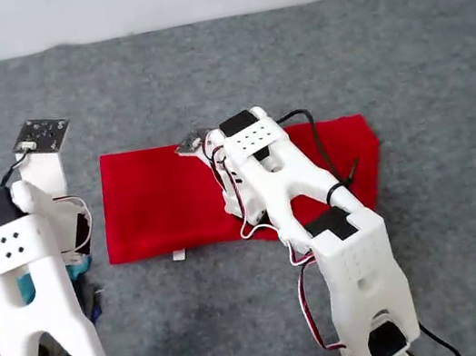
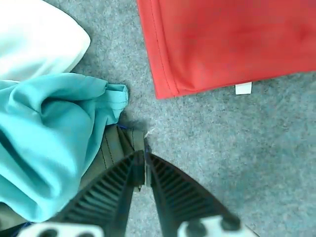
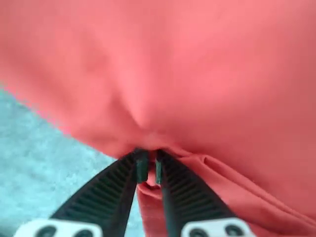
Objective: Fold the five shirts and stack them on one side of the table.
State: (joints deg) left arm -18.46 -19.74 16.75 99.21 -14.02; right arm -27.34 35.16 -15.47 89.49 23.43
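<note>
Right tool [image 3: 148,168]: fingers pressed together on a raised fold of the red shirt [image 3: 197,74]. You can see the cloth bunched into a crease right at the tips, with a loose hem hanging just under them. To one side of this tool, grey tabletop [image 3: 29,148] shows past the shirt's edge.

Left tool [image 2: 146,168]: fingers drawn almost together with a thin slit between them, nothing held. It hangs over bare tabletop [image 2: 237,163], touching no cloth. Just beside its tips lies an olive garment [image 2: 113,148]. A crumpled teal shirt [image 2: 49,138] sits on that garment, and a white shirt [image 2: 34,39] lies beyond the teal one. Ahead of the tips, well apart, is a corner of the red shirt [image 2: 222,44].

Labels: one small white tag [image 2: 243,88] sticks out from the red shirt's hem. You cannot read any writing on it. The same tag [image 1: 179,256] shows in the high view at the shirt's near edge.

Orientation: in the high view the red shirt [image 1: 160,205] lies flat as a rectangle. Its long axis runs across the tabletop [image 1: 421,63], side to side in front of both arms. The right arm reaches over its middle, and the left arm stands off its short end.
</note>
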